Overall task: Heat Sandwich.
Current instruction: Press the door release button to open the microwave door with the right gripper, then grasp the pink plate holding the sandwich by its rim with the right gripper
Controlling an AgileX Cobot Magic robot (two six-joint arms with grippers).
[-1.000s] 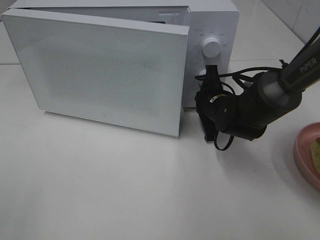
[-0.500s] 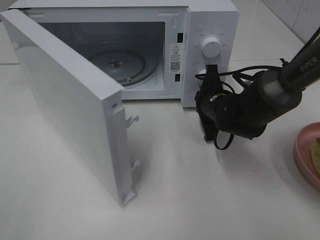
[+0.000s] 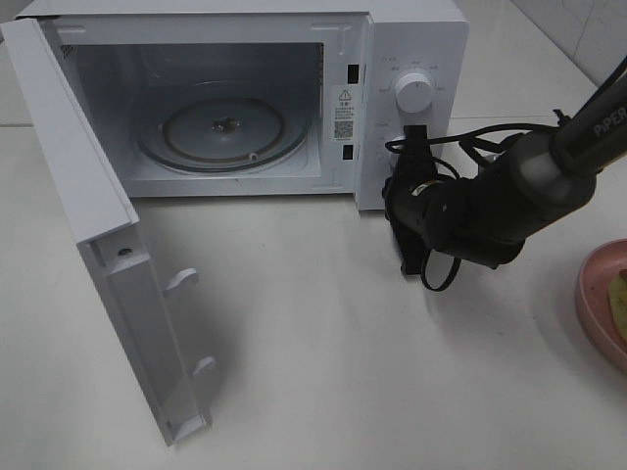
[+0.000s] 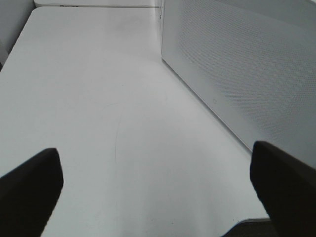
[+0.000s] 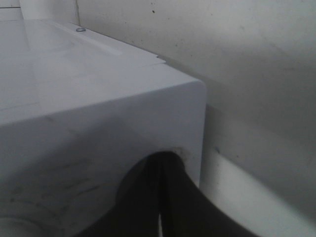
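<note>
Left wrist view: our left gripper (image 4: 155, 158) stood spread wide beside the open door (image 4: 237, 74) of the microwave (image 3: 416, 34). Right of the microwave, well apart, the sandwich (image 3: 618, 294) lay on a pink plate (image 3: 591, 294). Farther back, our right gripper (image 3: 412, 135), pinched closed, met its control panel (image 3: 419, 59).

The black right gripper (image 5: 160, 165) has its two fingers pressed flat together, the tips right at the rounded edge of a smooth white microwave casing (image 5: 98, 98). Beyond that edge, at two o'clock from the tips, spreads a dull off-white speckled surface (image 5: 256, 74)
</note>
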